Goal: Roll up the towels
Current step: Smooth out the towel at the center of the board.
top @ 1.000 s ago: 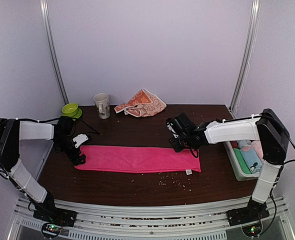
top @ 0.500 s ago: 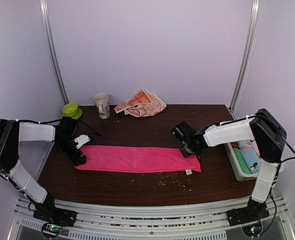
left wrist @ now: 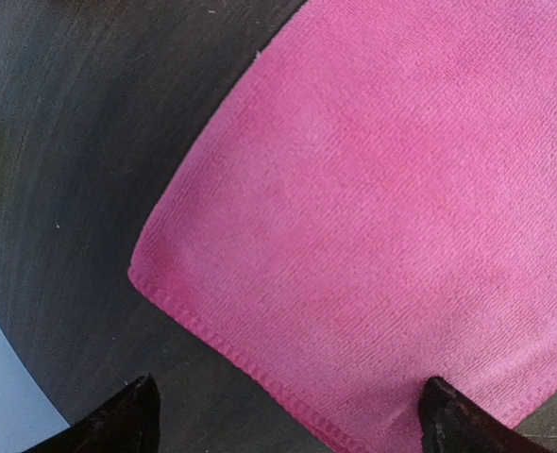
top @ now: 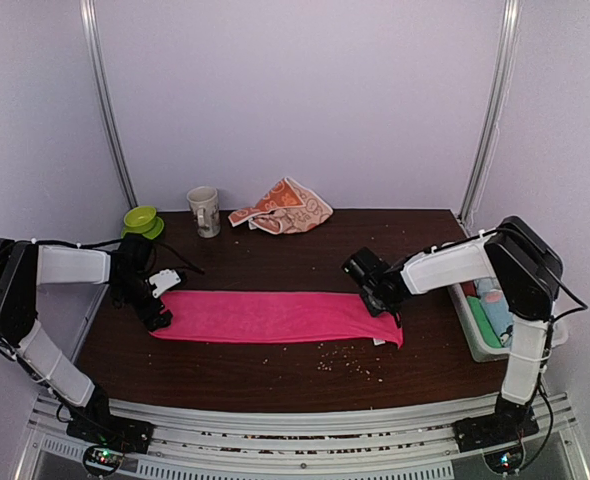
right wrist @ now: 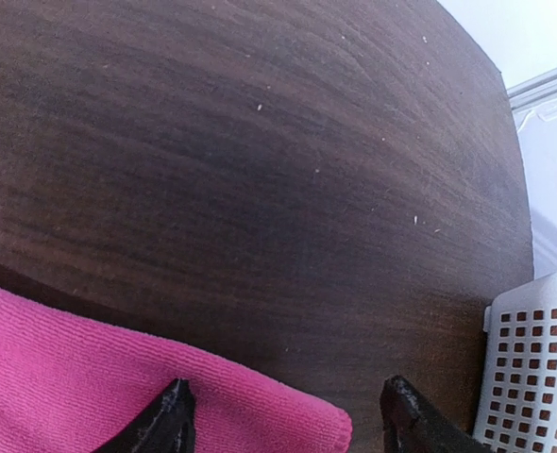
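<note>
Judged step: pre-roll on pink towel (top: 275,316); found it flat as a long strip across mid-table, not yet rolled. Found L gripper (left wrist: 288,415) spread wide over the strip's L end, nothing held. Found R gripper (right wrist: 288,420) w/ jaws apart astride the R corner, no pinch seen. Next move, est.: called for closing on one end's edge, then turning it over toward the other end. Counted: towels on the table 2 (orange towel (top: 283,207) crumpled at rear), grippers 2, mug (top: 205,210) 1, basket (top: 467,325) 1.

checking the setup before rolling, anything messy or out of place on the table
Pale crumbs are scattered on the table in front of the pink towel. The printed towel lies crumpled at the back.
</note>
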